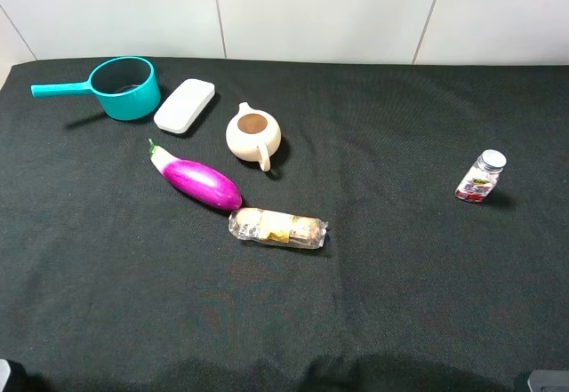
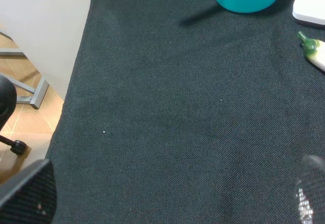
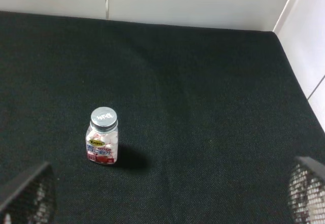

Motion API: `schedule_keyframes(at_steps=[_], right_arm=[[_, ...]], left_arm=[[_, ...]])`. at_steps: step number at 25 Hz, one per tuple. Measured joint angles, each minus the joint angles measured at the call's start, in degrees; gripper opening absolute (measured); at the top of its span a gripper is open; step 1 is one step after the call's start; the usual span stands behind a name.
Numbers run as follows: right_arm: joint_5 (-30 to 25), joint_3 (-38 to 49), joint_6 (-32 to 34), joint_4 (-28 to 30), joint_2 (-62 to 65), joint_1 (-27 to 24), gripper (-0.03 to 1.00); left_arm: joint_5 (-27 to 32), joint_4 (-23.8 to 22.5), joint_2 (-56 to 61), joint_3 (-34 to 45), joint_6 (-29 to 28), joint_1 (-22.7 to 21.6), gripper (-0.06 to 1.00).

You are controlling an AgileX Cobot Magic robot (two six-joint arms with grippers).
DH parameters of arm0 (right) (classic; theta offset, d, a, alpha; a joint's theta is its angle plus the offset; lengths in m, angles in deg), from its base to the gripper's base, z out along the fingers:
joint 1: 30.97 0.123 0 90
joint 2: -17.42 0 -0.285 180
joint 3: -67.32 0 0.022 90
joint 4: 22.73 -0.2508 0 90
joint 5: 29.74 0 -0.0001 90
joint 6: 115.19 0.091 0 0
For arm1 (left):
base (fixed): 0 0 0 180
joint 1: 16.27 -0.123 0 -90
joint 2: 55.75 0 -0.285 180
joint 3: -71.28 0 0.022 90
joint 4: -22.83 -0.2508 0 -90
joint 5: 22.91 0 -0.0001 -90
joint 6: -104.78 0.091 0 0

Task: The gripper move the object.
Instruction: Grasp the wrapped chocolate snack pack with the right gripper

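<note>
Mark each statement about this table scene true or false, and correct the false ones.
1. The pack lies close to the eggplant's rounded end. True.
2. The bottle lies on its side. False: it stands upright, cap on top.
3. The pot's handle points away from the white case. True.
4. The right gripper holds the bottle. False: it is open and empty, and the bottle stands clear of it.
5. The left gripper is shut on the pack. False: it is open and empty.
</note>
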Motion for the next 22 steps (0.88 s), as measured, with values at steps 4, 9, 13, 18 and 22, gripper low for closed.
schedule_keyframes(at_steps=[4,9,13,18,22], right_arm=[[0.0,0.0,0.0,0.0,0.0,0.0,0.69],[0.0,0.0,0.0,0.0,0.0,0.0,0.69],[0.0,0.0,0.0,0.0,0.0,0.0,0.69],[0.0,0.0,0.0,0.0,0.0,0.0,0.69],[0.0,0.0,0.0,0.0,0.0,0.0,0.69]], left_arm=[[0.0,0.0,0.0,0.0,0.0,0.0,0.99],[0.0,0.0,0.0,0.0,0.0,0.0,0.99],[0.0,0.0,0.0,0.0,0.0,0.0,0.99],[0.0,0.0,0.0,0.0,0.0,0.0,0.99],[0.0,0.0,0.0,0.0,0.0,0.0,0.99]])
